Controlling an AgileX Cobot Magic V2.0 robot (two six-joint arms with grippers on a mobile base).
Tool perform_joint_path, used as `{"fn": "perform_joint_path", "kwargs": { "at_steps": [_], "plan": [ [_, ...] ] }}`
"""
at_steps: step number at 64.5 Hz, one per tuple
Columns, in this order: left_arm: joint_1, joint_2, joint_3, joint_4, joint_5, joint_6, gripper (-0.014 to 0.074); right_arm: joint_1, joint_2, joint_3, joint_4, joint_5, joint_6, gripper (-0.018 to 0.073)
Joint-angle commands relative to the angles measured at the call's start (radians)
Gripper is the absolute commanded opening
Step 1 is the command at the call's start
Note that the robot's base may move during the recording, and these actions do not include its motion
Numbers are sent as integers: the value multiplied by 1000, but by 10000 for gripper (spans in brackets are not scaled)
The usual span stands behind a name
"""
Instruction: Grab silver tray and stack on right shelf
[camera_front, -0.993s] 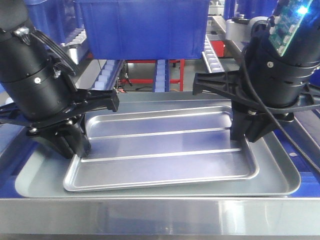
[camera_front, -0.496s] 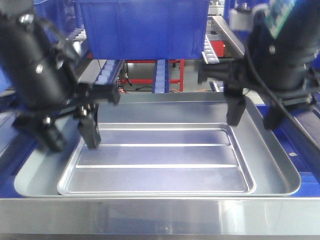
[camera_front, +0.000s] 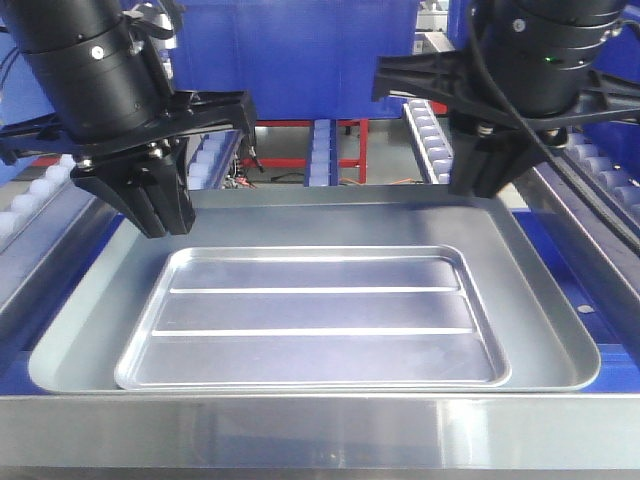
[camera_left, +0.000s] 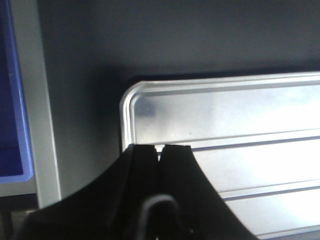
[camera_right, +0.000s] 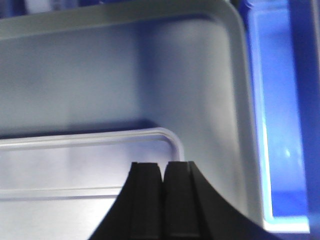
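Observation:
The silver tray (camera_front: 320, 312) with two long ridges lies flat inside a larger dull grey tray (camera_front: 545, 290) on the right shelf, behind its brushed-steel front lip (camera_front: 320, 435). My left gripper (camera_front: 165, 226) hangs shut and empty above the grey tray, just beyond the silver tray's far left corner. My right gripper (camera_front: 482, 188) is also shut and empty, raised past the far right corner. In the left wrist view, the shut left gripper (camera_left: 160, 146) sits over the silver tray's (camera_left: 225, 112) rim. The right wrist view has the shut right gripper (camera_right: 162, 164) above the silver tray's corner (camera_right: 75, 160).
A big blue bin (camera_front: 300, 50) stands right behind the trays. White rollers run along the left (camera_front: 40, 190) and right (camera_front: 600, 165) sides, with blue side panels (camera_right: 280, 125). A red frame (camera_front: 345, 150) shows below the bin.
Both grippers let go of the silver tray's ends, rose up and back, and closed. The tray, tilted a second ago, now lies flat in the grey tray.

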Motion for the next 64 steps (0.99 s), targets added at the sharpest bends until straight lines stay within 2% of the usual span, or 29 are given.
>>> {"fn": "perform_joint_path", "kwargs": {
  "at_steps": [1,9,17,22,27,34,44,56,64],
  "plan": [
    [-1,-94,16,-17,-102,1,-92,14,-63,-6,-41,-126,-61,52],
    [-1,-203,136,-24,-245,1,-92,58,-146,99,-43,-334,-162,52],
    [-3,-352,298,-10,-419,1,-92,105,-294,253,-66,-516,-165,52],
    [-7,-440,400,33,-554,1,-92,114,-385,345,-127,-614,-165,52],
    [-9,-533,493,125,-692,1,-92,114,-487,429,-197,-688,-165,52],
    [-11,-669,592,220,-788,1,-92,114,-644,522,-283,-706,-165,52],
    [-11,-886,679,255,-744,1,-92,114,-878,631,-321,-693,-165,52],
    [-11,-1140,695,255,-573,1,-92,114,-1132,703,-321,-665,-165,49],
    [-11,-1261,695,255,-531,1,-92,114,-1247,714,-321,-656,-165,49]
  ]
}}
